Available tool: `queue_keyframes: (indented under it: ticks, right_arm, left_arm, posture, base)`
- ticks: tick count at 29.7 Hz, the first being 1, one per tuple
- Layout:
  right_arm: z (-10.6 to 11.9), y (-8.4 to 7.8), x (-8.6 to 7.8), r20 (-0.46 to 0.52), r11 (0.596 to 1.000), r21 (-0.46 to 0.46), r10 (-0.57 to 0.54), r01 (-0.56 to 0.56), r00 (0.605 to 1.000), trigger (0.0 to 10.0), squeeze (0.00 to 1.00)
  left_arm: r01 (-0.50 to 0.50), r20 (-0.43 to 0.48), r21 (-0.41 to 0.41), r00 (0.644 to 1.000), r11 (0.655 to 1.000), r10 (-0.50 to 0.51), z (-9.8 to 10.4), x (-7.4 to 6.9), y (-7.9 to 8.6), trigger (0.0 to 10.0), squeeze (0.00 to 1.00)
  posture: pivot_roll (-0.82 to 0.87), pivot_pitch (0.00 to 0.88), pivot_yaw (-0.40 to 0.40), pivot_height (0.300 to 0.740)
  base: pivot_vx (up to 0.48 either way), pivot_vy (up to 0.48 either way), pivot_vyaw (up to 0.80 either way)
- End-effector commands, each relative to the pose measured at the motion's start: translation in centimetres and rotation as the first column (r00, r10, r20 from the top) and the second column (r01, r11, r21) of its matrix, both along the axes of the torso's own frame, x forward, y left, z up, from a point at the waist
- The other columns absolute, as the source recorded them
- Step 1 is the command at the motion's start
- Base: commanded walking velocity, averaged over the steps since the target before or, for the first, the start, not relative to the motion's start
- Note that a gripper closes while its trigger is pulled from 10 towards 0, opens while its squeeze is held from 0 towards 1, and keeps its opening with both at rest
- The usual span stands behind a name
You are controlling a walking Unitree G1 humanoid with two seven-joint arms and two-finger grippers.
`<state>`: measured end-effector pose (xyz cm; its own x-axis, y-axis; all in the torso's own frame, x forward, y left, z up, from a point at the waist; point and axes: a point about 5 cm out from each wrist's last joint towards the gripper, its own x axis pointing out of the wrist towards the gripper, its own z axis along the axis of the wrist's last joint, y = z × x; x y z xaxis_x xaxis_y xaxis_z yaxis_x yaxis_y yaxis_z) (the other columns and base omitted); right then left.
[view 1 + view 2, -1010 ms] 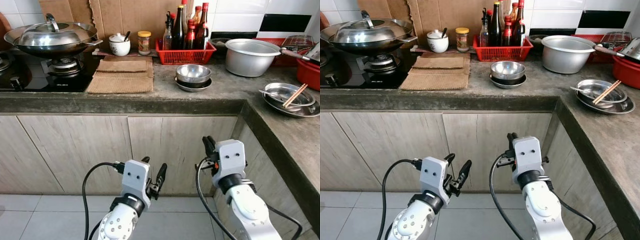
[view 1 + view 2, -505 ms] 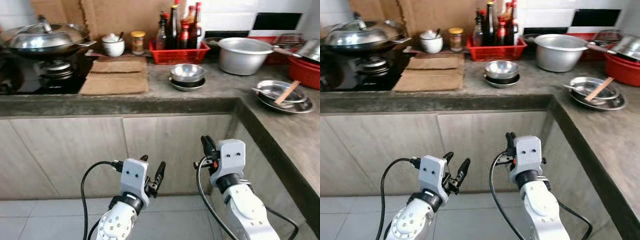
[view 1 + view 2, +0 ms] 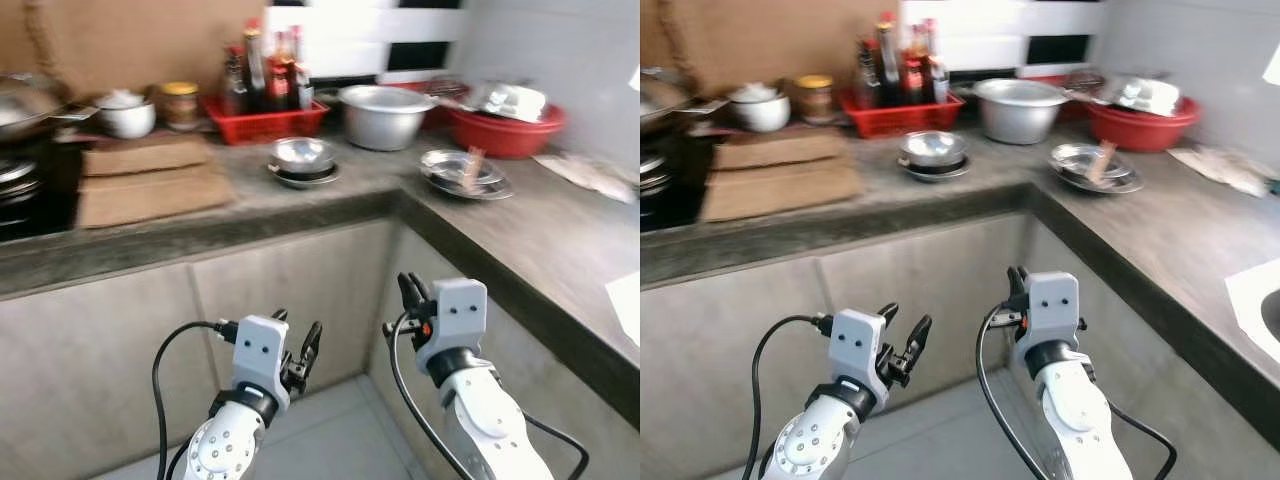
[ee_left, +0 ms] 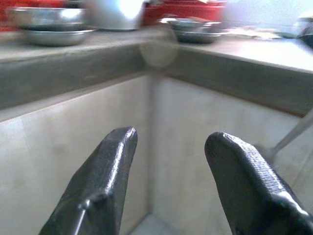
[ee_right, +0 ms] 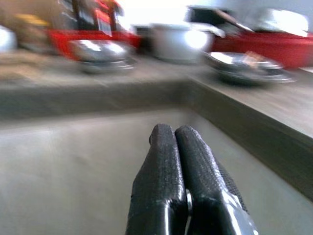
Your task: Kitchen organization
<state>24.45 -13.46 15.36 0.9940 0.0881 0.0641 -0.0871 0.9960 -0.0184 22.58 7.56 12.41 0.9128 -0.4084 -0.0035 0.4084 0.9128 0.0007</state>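
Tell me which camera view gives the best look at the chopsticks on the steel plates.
The left eye view: the chopsticks lie across the stacked steel plates on the counter, least blurred there. The right eye view shows the same thing from a slightly shifted angle. In the right wrist view they are a pale smear; in the left wrist view I can't make them out.

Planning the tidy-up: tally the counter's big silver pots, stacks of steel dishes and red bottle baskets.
big silver pot: 1
stacks of steel dishes: 2
red bottle basket: 1
Total: 4
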Motion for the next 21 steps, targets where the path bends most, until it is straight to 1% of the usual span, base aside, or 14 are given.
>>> queue_keyframes:
  ticks: [1,3,10,13,16,21]
  right_arm:
    - [0.65,0.54,0.09,0.022,1.000,0.021,0.014,-0.014,1.000,10.0,0.00]
    - [0.67,0.50,0.11,0.022,1.000,0.022,0.010,-0.010,1.000,10.0,0.00]
    - [0.67,0.42,0.16,0.019,1.000,0.025,0.000,0.000,1.000,10.0,0.00]
    - [0.69,0.40,0.17,0.019,1.000,0.028,-0.003,0.002,1.000,10.0,0.00]
    - [0.73,0.38,0.16,0.020,1.000,0.030,-0.008,0.007,1.000,10.0,0.00]
    - [0.84,0.33,0.15,0.021,0.999,0.031,-0.018,0.018,1.000,10.0,0.00]
  left_arm:
    - [-0.011,0.005,0.010,1.000,1.000,0.011,0.09,0.06,0.36,10.0,0.00]
    - [-0.010,0.005,0.009,1.000,1.000,0.010,0.12,0.09,0.35,10.0,0.00]
    - [-0.011,0.007,0.013,1.000,1.000,0.011,0.13,0.20,0.38,10.0,0.00]
    - [-0.005,0.016,0.033,1.000,0.999,0.005,0.14,0.22,0.33,10.0,0.00]
    - [0.002,0.023,0.042,1.000,0.999,-0.003,0.16,0.22,0.24,10.0,0.00]
    - [0.012,0.026,0.049,1.000,0.999,-0.013,0.18,0.25,0.16,10.0,0.00]
  posture:
    - [-0.01,0.000,-0.038,0.740]
    - [-0.01,0.000,-0.038,0.740]
    - [-0.01,0.000,-0.035,0.740]
    - [-0.02,0.000,-0.031,0.740]
    - [-0.02,0.000,-0.033,0.740]
    - [-0.02,0.000,-0.031,0.740]
  base:
    - [0.000,0.439,-0.80]
    - [0.000,0.375,-0.80]
    - [0.000,0.000,-0.80]
    - [0.000,0.000,-0.80]
    - [0.000,-0.244,-0.80]
    - [0.000,-0.453,-0.79]
